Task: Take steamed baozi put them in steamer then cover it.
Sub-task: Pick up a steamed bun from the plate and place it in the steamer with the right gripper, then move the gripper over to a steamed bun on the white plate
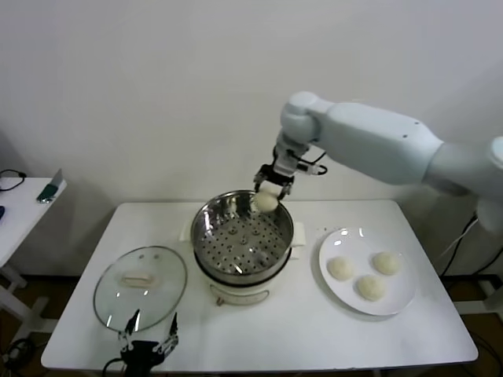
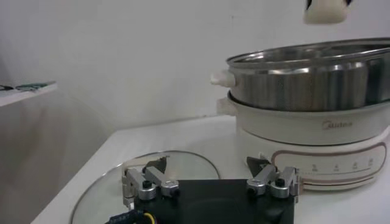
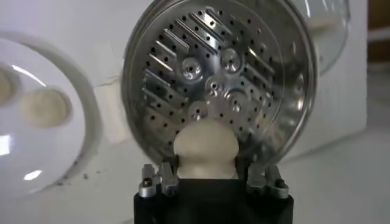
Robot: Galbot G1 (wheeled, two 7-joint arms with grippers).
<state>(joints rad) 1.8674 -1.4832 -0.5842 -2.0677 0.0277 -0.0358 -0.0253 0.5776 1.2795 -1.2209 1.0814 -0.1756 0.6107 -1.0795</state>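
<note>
I am seeing my left gripper (image 1: 147, 343) sitting idle at the near edge of the worktop (image 1: 299, 330), toward its left corner, with its fingers (image 2: 144, 183) standing wide apart and gripping nothing. Just beyond those fingers the glass lid (image 1: 141, 283) is lying flat on the worktop, handle up, beside the steamer (image 1: 242, 245) on its left.

The steamer is standing at the middle of the worktop, its cream-white base toward the near edge and its shiny steel pot above it. I am looking down onto the perforated tray (image 3: 213, 79) inside, and no bun is lying on it.

To the right of the steamer, a white plate (image 1: 367, 269) is resting near the right edge of the worktop, and three steamed baozi (image 1: 370, 287) are sitting on it, close together but apart from one another.

Farther back, my right arm is reaching in from the right, and my right gripper (image 1: 268, 196) is hanging above the far rim of the steamer. Its fingers (image 3: 163, 179) are clamped on a fourth bun (image 3: 204, 148), one on each side. That bun is hanging clear of the tray, above the pot's far side, and is touching nothing but the fingers.
</note>
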